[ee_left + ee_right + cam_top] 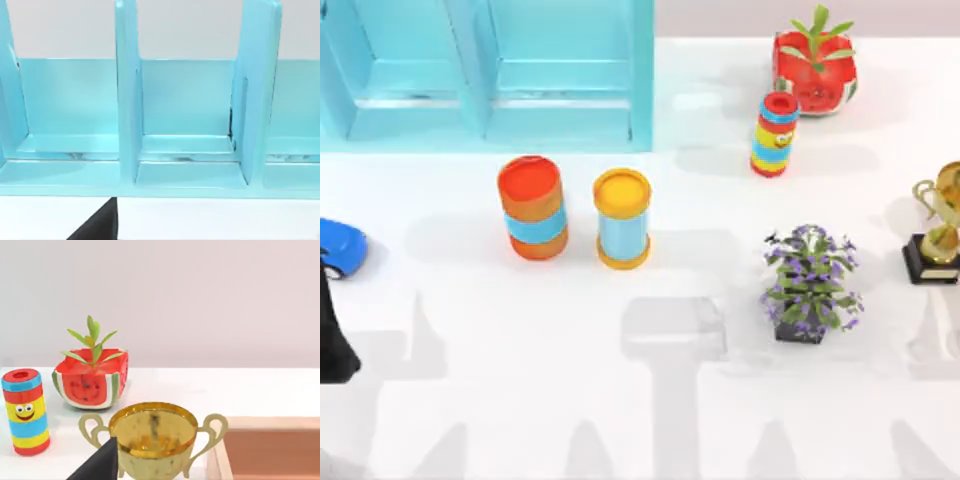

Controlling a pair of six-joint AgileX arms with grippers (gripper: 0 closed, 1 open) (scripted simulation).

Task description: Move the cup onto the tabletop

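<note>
The left hand (332, 330) shows as a dark shape at the left edge of the top view, reaching up to the near side of the toy car (340, 248). I cannot tell how far it is open, nor whether it grips the toy car. The blue toy car sits at the far left of the white counter (650, 400), cut off by the frame edge and well in front of the turquoise cabinet (560, 90). Bare counter lies between the toy car and the orange cylinder (532, 207), with the yellow-topped cylinder (622, 218) just beside that. The whole front of the counter is open. The right hand (97, 465) is near the gold trophy (152, 437); I cannot tell its opening.
</note>
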